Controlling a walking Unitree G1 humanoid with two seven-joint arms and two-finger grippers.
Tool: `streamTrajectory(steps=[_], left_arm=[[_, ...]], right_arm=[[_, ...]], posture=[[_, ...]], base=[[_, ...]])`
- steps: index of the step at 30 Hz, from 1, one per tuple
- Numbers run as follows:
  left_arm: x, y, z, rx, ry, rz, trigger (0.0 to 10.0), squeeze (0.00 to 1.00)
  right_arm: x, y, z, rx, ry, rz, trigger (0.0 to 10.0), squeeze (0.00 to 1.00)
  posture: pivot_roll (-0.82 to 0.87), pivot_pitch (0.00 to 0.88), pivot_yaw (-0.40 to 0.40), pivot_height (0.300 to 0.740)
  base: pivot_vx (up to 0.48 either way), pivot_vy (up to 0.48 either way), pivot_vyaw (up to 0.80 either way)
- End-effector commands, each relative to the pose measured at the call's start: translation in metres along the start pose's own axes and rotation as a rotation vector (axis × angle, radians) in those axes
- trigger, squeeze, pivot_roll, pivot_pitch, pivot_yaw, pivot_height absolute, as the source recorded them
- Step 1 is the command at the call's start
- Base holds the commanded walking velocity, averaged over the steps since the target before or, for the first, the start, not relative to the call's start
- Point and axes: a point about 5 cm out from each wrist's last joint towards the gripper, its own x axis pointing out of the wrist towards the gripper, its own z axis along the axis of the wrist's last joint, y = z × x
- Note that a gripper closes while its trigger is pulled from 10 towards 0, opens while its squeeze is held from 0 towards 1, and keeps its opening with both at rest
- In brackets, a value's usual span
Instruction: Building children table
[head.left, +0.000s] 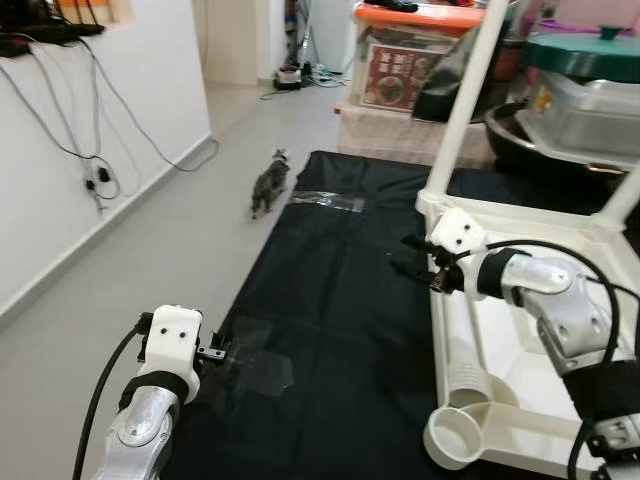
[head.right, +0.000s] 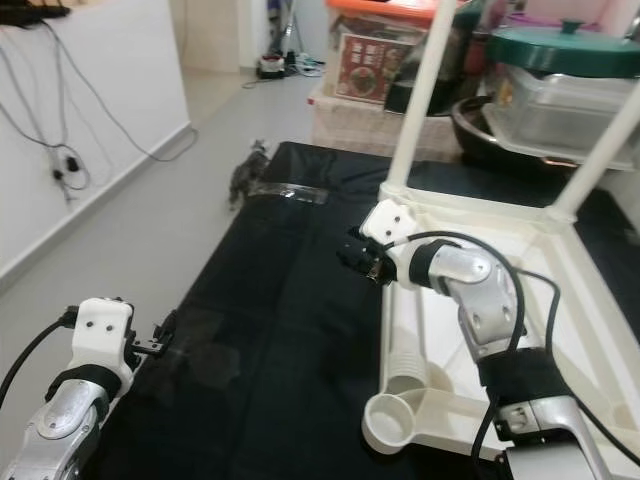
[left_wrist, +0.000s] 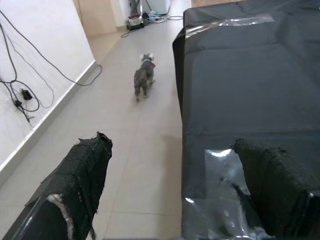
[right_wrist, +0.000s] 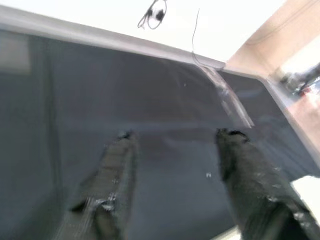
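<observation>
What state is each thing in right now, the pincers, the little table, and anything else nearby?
Left pincer: open, empty, at the black sheet's edge.
Right pincer: open, empty, above the black sheet.
Children table: upside down, two legs fitted upright.
Near socket: empty, no leg in it.
Small dog: standing on the floor.
Green-lidded container: lid on.

The left silver arm reaches forward at near left, its black-fingered left gripper (left_wrist: 170, 190) spread apart. The right silver arm bends leftward, its right gripper (right_wrist: 172, 165) also parted.
</observation>
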Motion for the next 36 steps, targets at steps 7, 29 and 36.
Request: streamTrajectory(steps=[7, 29, 36], left_arm=[[-0.003, 0.002, -0.010, 0.010, 0.040, -0.010, 10.0, 0.00], [0.005, -0.003, -0.012, 0.012, 0.032, -0.026, 10.0, 0.00], [0.006, -0.004, -0.014, 0.012, 0.034, -0.026, 10.0, 0.00]], right_arm=[[-0.044, 0.046, -0.025, -0.132, 0.155, 0.356, 10.0, 1.00], [-0.044, 0.028, -0.036, -0.324, 0.337, 0.374, 10.0, 1.00], [-0.038, 0.032, -0.038, -0.296, 0.329, 0.359, 10.0, 1.00]], posture=[[-0.10, 0.000, -0.012, 0.740], [-0.09, 0.000, -0.034, 0.740], [-0.09, 0.000, -0.032, 0.740]], base=[[0.000, 0.000, 0.00], [0.000, 0.000, 0.00], [0.000, 0.000, 0.00]])
